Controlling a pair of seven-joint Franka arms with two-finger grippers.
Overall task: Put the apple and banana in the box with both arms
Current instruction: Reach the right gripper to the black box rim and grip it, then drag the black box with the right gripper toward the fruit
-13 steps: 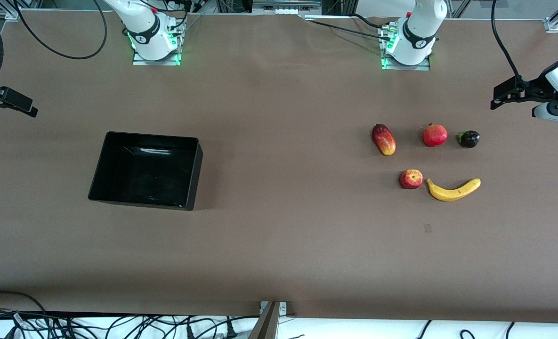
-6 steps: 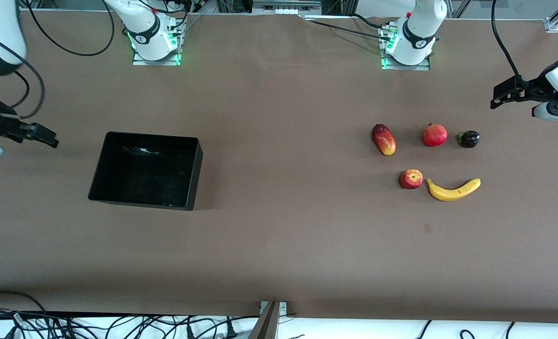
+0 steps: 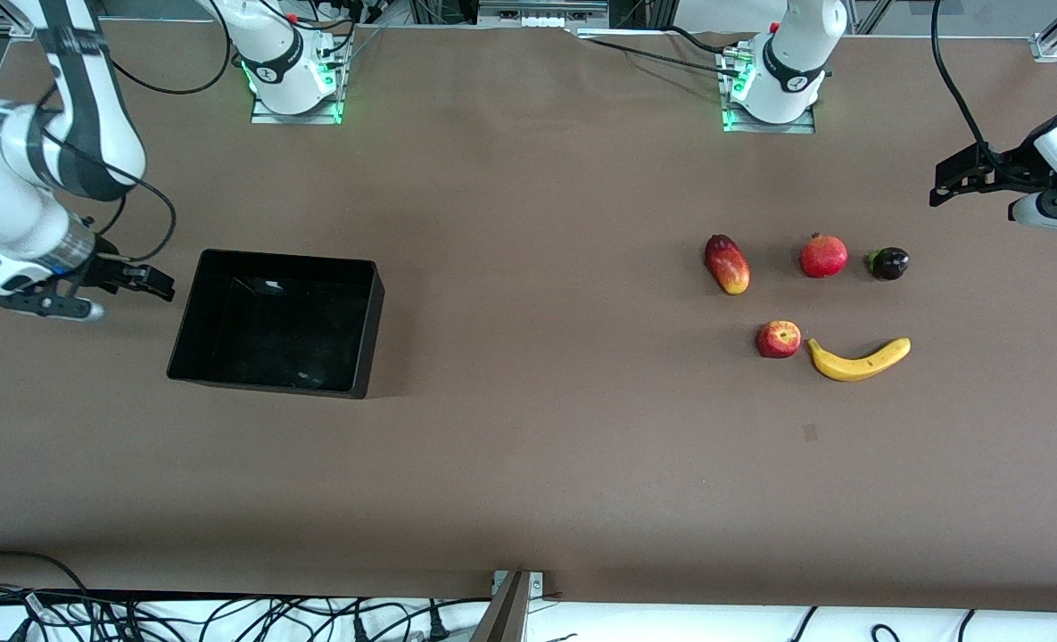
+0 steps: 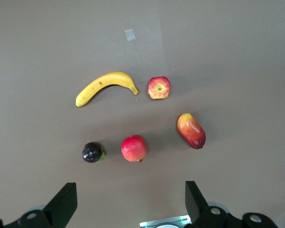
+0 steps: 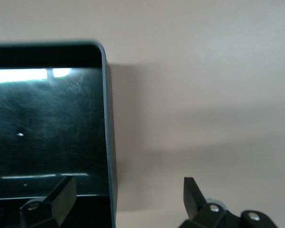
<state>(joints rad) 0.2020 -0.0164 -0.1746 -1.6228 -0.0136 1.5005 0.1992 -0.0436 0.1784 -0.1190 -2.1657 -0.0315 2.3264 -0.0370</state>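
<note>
Hovering at the right arm's end of the tabletop (image 3: 528, 464), the right tool (image 3: 158, 283) sits just beside the box's (image 3: 191, 316) end wall, its fingers spread and holding nothing. Its wrist view shows one finger (image 5: 61, 194) over the box's (image 5: 109, 142) dark inside and the other (image 5: 192, 192) over bare tabletop (image 5: 204, 95), so the tool straddles the wall. The box holds no fruit.

At the other end of the tabletop the left tool (image 3: 945, 183) hangs in the air, released and holding nothing, with its two fingers (image 4: 64, 202) wide apart in its wrist view. All five fruits lie on the tabletop (image 4: 228, 47) below it, well apart from the box. Closest to this tool's spot are the small dark fruit (image 3: 887, 263), the pomegranate (image 3: 824, 256) and the mango (image 3: 727, 264), set in a row. The apple (image 3: 779, 339) and the banana (image 3: 858, 359) lie nearer the front camera than that row, just beside each other, one banana tip close to the apple without clearly touching it.

The left wrist view shows the same layout: banana (image 4: 106, 87) and apple (image 4: 159, 88) lying apart from the tool, with the dark fruit (image 4: 92, 152), pomegranate (image 4: 134, 148) and mango (image 4: 191, 130) between them and the fingers. Neither tool touches any fruit.
</note>
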